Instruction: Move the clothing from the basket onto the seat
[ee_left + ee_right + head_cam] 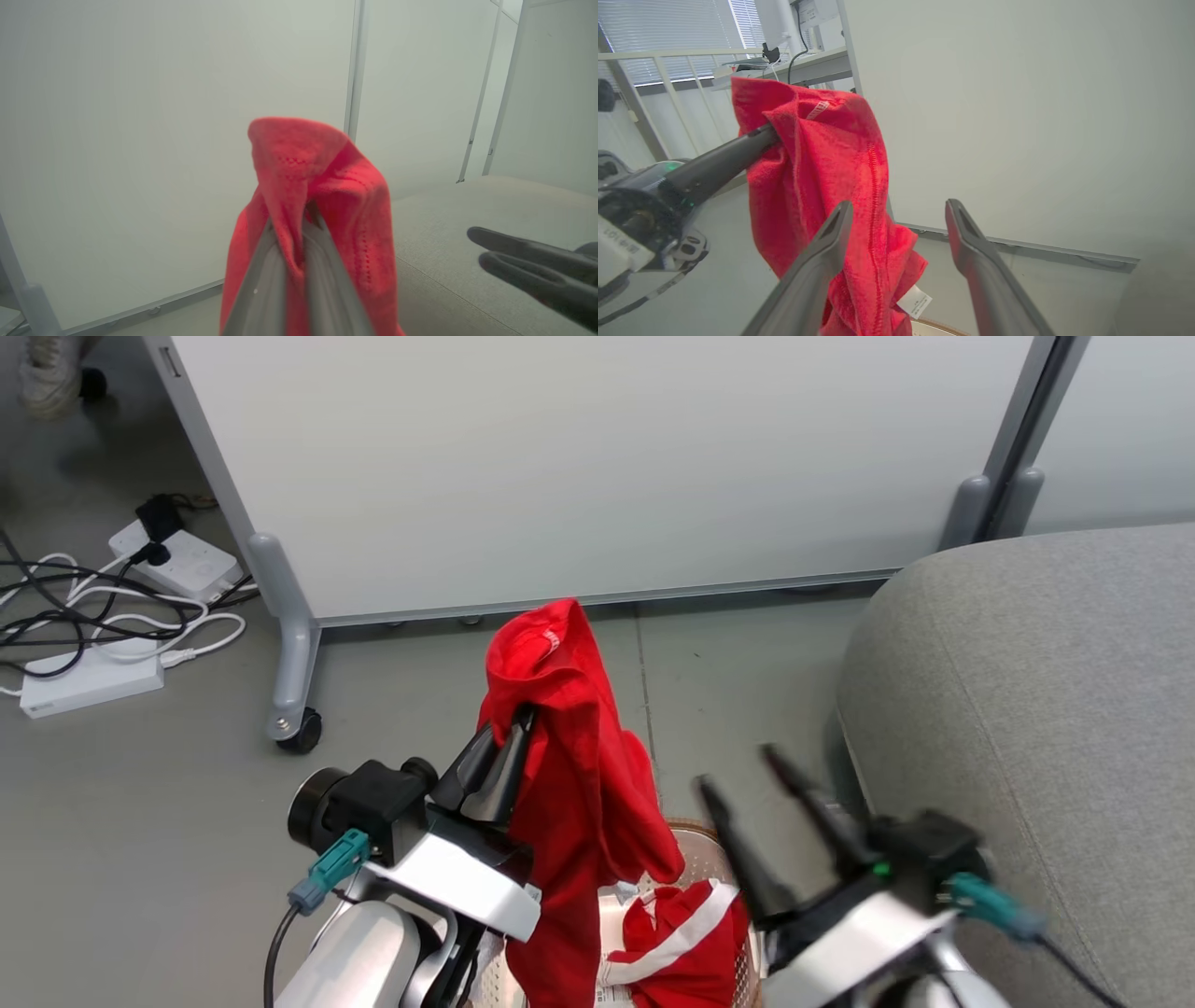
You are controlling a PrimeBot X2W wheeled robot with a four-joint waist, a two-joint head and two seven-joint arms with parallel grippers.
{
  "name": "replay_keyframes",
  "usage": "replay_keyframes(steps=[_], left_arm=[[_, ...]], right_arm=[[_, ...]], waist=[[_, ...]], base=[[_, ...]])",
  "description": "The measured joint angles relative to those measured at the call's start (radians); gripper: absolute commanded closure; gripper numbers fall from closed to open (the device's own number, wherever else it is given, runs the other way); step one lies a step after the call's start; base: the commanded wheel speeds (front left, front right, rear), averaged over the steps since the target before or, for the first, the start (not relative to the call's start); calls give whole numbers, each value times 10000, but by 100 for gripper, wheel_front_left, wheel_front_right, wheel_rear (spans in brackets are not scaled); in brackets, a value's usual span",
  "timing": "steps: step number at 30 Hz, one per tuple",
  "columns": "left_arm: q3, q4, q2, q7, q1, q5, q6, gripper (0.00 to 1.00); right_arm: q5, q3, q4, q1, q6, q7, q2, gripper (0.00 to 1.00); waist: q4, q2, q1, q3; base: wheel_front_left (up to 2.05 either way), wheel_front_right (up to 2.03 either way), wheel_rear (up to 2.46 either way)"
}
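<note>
On the grey floor (168, 784) at far left we see two white power strips (89, 681) among black and white cables (103, 616). Beside them stands the grey wheeled leg (291, 663) of a pale partition panel (597, 467) that spans the back. Right of that leg our left gripper (516, 726) is raised, its two dark fingers pressed together on a fold of a bright red soft fabric garment (569, 756). The garment peaks above the fingertips and hangs down in a long, crumpled column, plain red with stitched seam lines. It has a small white tag near its top and a white care label (915, 301) at a lower corner. Its bottom end drops out of the head view next to the basket, so we cannot tell whether it touches anything there. Just right of it, low in the head view, sits the cream-white perforated plastic basket (695, 828) with its brown woven-look rim. Inside lies a second red garment (686, 943), bunched up and crossed by a broad white band. Our right gripper (738, 767) hovers over the basket's right side with its fingers spread wide and nothing between them, close to the hanging cloth but apart from it. Farthest right is the large grey fabric-upholstered sofa (1027, 709), rounded at its edge, with no clothing on the part we can see.
</note>
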Motion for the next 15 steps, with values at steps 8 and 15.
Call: replay_keyframes(steps=[8,15], left_arm=[[-274,82,-167,27,-314,12,-71,100],[-470,88,-265,-6,-471,59,-98,100]], right_arm=[[926,3080,1956,-1785,0,-608,10,0],[1753,4109,3948,-3347,0,-1361,4,0]], waist=[[402,0,-1,146],[698,0,0,270]], base=[[0,0,0],[0,0,0]])
